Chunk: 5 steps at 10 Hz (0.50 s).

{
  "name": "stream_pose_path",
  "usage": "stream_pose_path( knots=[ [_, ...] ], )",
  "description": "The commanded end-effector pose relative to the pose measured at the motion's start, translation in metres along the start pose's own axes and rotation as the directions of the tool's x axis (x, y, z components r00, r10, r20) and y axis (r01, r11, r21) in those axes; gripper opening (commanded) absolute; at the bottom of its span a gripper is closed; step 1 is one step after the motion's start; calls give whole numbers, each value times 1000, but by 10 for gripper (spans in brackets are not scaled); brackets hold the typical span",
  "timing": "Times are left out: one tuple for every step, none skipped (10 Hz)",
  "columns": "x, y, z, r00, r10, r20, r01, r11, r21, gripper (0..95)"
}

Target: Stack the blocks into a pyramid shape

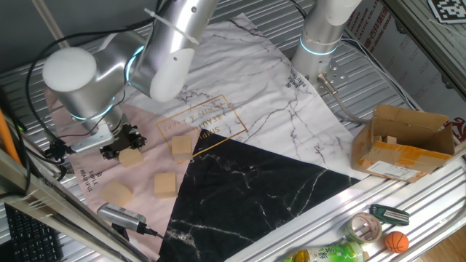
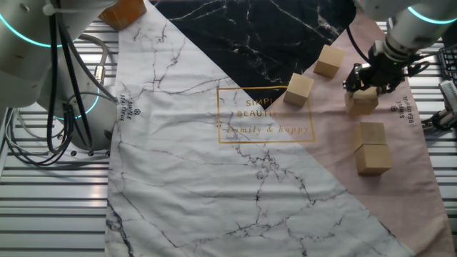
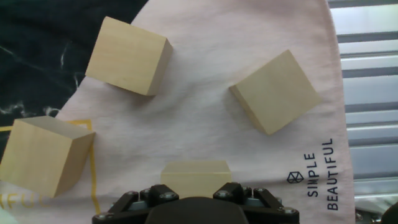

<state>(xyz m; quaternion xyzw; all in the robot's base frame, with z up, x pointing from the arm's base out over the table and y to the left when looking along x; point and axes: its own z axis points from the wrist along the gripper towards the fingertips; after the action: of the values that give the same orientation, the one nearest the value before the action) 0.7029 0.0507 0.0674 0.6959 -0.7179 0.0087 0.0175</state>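
One fixed view looks down from high at the table's corner, arm base at 1 o'clock, cardboard box (image 1: 402,142) at 3. The other fixed view faces back from the opposite side, closer, over the cloth (image 2: 214,171). Hand view stares straight down, very near. All 3 share the pink cloth corner with the blocks (image 3: 129,55).

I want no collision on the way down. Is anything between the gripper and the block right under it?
Nothing visible is. The gripper sits right at the nearest block, with more blocks close beside it. The other three blocks in the hand view lie apart from it.
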Motion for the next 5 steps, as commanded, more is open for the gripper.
stream_pose_path(
  knots=[
    [1,-1,3,1000,-12,0,12,1000,-1,0],
    [1,-1,3,1000,-16,0,16,1000,0,0],
    [1,-3,6,1000,-23,0,23,1000,0,0],
    [2,-3,7,1000,-26,0,26,1000,2,0],
    [2,-4,8,999,-32,-1,32,999,4,0]
  ],
)
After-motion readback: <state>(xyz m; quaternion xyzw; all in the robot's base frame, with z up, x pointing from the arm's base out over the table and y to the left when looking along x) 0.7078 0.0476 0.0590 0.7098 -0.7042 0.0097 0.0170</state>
